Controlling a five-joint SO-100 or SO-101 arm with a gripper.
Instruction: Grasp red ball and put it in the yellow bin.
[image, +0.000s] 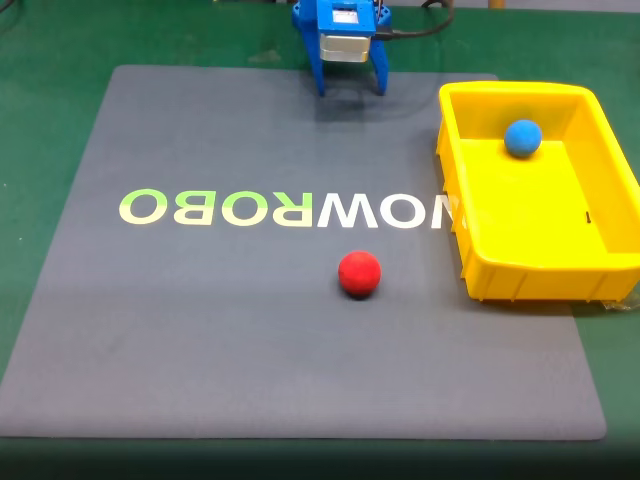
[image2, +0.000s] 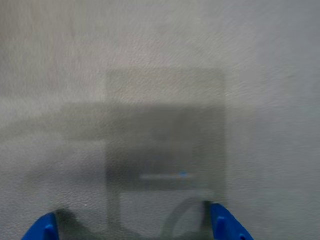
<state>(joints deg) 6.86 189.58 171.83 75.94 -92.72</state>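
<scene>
The red ball (image: 359, 274) lies on the grey mat (image: 200, 330), a little right of centre and below the printed lettering. To its right stands the yellow bin (image: 470, 240) with a blue ball (image: 522, 137) in its far part. My blue gripper (image: 350, 90) hangs at the mat's far edge, well away from the red ball, open with nothing between its fingers. In the wrist view the two blue fingertips (image2: 45, 229) stand wide apart at the bottom corners over bare mat (image2: 160, 75) and the arm's shadow.
The mat lies on a green table (image: 40, 120) and carries the light lettering "ROBO" (image: 290, 208). The bin overhangs the mat's right edge. Cables run behind the arm's base at the top.
</scene>
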